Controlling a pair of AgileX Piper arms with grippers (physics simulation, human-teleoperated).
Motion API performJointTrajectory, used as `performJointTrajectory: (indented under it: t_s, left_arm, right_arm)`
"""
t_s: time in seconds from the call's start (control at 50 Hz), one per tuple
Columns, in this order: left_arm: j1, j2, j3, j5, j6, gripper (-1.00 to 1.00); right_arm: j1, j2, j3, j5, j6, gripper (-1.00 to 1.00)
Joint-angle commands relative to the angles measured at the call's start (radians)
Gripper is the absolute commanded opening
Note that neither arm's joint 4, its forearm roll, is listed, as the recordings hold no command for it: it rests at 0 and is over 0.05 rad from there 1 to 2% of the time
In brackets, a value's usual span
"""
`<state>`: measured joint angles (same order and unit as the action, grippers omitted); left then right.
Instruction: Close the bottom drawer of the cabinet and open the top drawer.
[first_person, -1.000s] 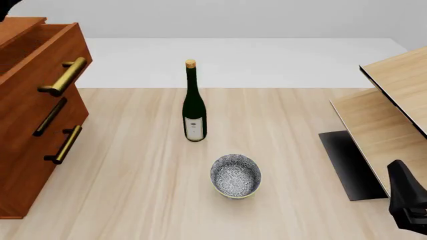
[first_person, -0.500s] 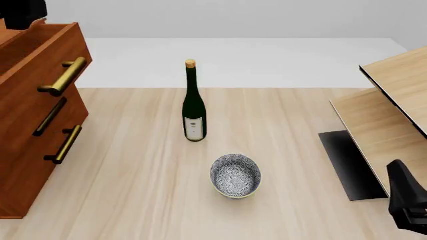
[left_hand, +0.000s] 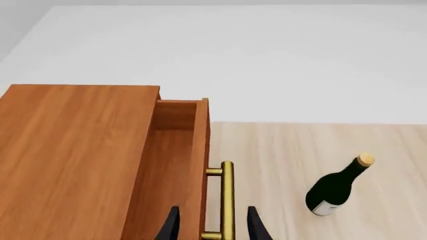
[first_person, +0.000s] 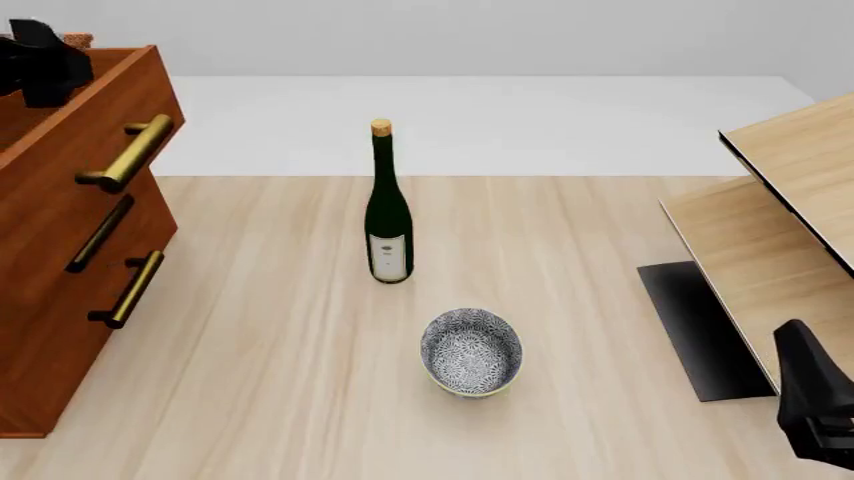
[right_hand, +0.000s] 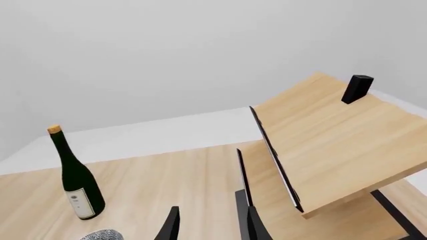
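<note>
The cabinet (first_person: 74, 240) stands at the left edge of the counter (first_person: 267, 330), and its top drawer (first_person: 94, 140) sticks out over the two drawers below. The bottle (first_person: 388, 205) stands upright near the middle, the bowl (first_person: 470, 351) is in front of it, and the boards (first_person: 781, 230) lean at the right edge.
</note>
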<state>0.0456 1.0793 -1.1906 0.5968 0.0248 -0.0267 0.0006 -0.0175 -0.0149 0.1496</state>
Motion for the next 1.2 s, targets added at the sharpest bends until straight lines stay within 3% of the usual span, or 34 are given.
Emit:
performJointTrajectory:
  t_s: [0.02,1.2]
  left_arm:
    - [0.034,0.006,0.056,-0.039,-0.003,1.00]
    - [0.070,0.016,0.234,-0.160,-0.057,1.00]
  right_arm:
    - [-0.001,0.000,-0.001,0.000,-0.002,1.00]
    - [-0.002,0.000,-0.001,0.001,-0.005,1.00]
